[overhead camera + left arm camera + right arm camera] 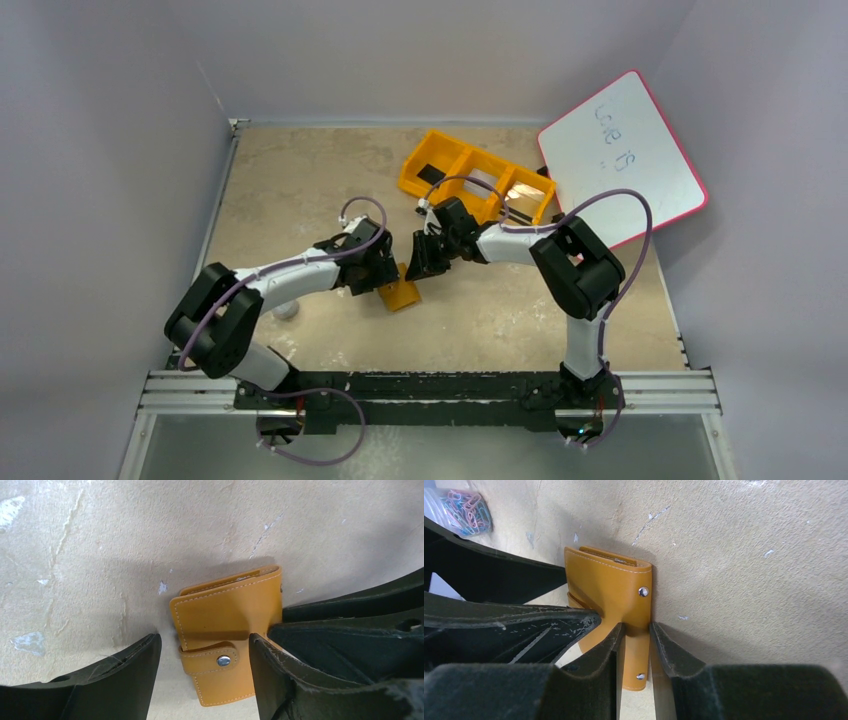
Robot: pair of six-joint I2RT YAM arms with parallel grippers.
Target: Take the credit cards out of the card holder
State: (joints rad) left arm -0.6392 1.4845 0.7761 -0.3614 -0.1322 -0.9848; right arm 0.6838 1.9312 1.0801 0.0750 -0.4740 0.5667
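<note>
holder: card holder lies on the table, about mid-width and somewhat toward the near edge, between my two grippers. It's folded.
right: my right gripper is clamped on the holder's right edge, jaws narrow with it pinched between them.
left: my left gripper has its jaws apart and grips nothing. One finger is just beside the holder's edge. The other overlaps its opposite side; contact can't be told.
strap: looks still snapped to me, since the tab lies flat on the holder's front.
cards: no credit cards out that I can see. A thin pale line in the holder's mouth may be their edges; can't tell.
progress: early. The snap still looks closed. Undoing it, opening the fold and pulling every card are left.
top view only: orange tray toward the far edge and whiteboard by the far right corner. The holder is partly hidden under the grippers, with much of it showing.
right wrist only: the pinch on the holder's edge, and paper clips in a clear container nearby.
left wrist only: the holder's front face nearly whole, with my open jaws either side of it.
</note>
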